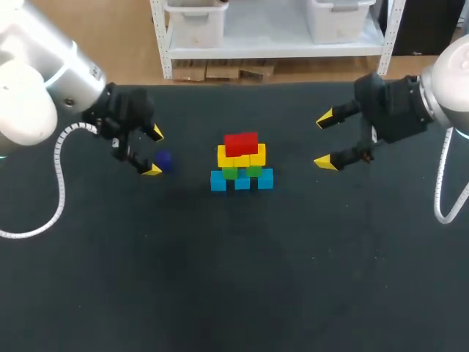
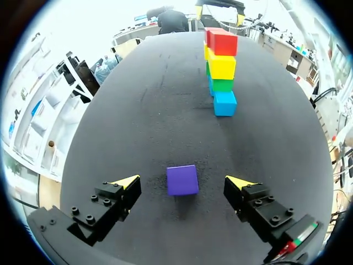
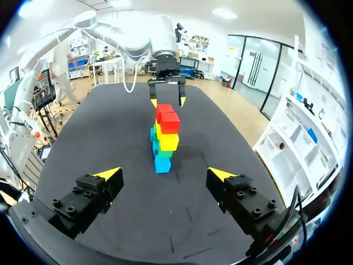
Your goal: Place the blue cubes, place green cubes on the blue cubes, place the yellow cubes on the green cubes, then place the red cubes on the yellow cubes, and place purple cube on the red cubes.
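Worktop: we see a flat, matte black worktop (image 1: pixel 234 279). Its far edge runs close behind both arms, and a broad bare stretch lies on the near side of the stack.
Stack: a bottom row of solid light-blue cubes (image 1: pixel 242 181) carries green cubes (image 1: pixel 229 173), then yellow cubes (image 1: pixel 253 155), with red cubes (image 1: pixel 240 143) on top. It stands about midway across the worktop, nearer the far edge than the near one.
Room on the left: a strip of bare worktop separates the stack from the small solid purple cube (image 1: pixel 163 160), which rests on the surface apart from the other cubes.
Room on the right: a wider strip of bare worktop lies between the stack and our right arm's fingers.
Left gripper: our left gripper (image 1: pixel 154 151) sits low with its fingers spread wide. In the left wrist view the purple cube lies between the two yellow tips with a gap on each side. It touches neither finger, so nothing is held. The stack is straight ahead of this gripper, well beyond the purple cube.
Right gripper: our right gripper (image 1: pixel 323 141) is spread wide and holds nothing. It is well apart from the stack, which stands ahead of it in the right wrist view, with the left arm beyond.
Markings: the cube faces we can see are plain, single colours.
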### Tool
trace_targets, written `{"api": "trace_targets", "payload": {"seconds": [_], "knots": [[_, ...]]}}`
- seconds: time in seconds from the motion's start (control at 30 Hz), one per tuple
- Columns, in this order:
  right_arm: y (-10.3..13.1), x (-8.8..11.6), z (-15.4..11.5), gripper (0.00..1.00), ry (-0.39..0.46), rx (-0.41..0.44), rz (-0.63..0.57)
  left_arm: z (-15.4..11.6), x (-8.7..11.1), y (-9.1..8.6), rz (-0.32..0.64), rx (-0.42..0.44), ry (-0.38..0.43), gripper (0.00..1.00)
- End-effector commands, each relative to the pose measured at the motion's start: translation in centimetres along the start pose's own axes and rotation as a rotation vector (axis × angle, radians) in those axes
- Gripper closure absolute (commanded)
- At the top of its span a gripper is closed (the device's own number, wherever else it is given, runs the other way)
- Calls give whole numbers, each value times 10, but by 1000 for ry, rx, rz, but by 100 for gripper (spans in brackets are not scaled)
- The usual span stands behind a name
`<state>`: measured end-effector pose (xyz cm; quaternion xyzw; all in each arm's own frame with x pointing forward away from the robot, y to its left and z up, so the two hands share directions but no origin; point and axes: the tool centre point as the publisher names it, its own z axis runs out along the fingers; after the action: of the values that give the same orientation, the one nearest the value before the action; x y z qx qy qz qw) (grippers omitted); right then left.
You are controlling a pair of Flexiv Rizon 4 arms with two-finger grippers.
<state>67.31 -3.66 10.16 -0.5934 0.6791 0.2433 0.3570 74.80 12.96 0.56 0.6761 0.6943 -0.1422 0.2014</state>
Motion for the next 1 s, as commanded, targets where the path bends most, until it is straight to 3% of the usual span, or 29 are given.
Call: {"api": "trace_targets", "payload": {"seconds": [0.03,0.13,0.3,0.33,0.43,0.5,0.53,0.77,1.0], "knots": [[-1,0,1,0,-3,-1,-1,2,-2,1,-2,2,6,0],[-1,0,1,0,-3,-1,-1,4,-3,0,-4,3,3,5],[-1,0,1,0,-3,-1,-1,7,-3,-1,-11,5,-1,32],[-1,0,1,0,-3,-1,-1,8,-3,-1,-12,4,-1,49],[-1,0,1,0,-3,-1,-1,8,-4,-1,-17,1,-2,67],[-1,0,1,0,-3,-1,-1,9,-4,-1,-19,-2,-2,96],[-1,0,1,0,-3,-1,-1,9,-4,-1,-20,-4,-2,100],[-1,0,1,0,-3,-1,-1,2,-7,-8,-23,-12,-4,100],[-1,0,1,0,-3,-1,-1,-32,-27,-23,-4,-37,-11,100]]}}
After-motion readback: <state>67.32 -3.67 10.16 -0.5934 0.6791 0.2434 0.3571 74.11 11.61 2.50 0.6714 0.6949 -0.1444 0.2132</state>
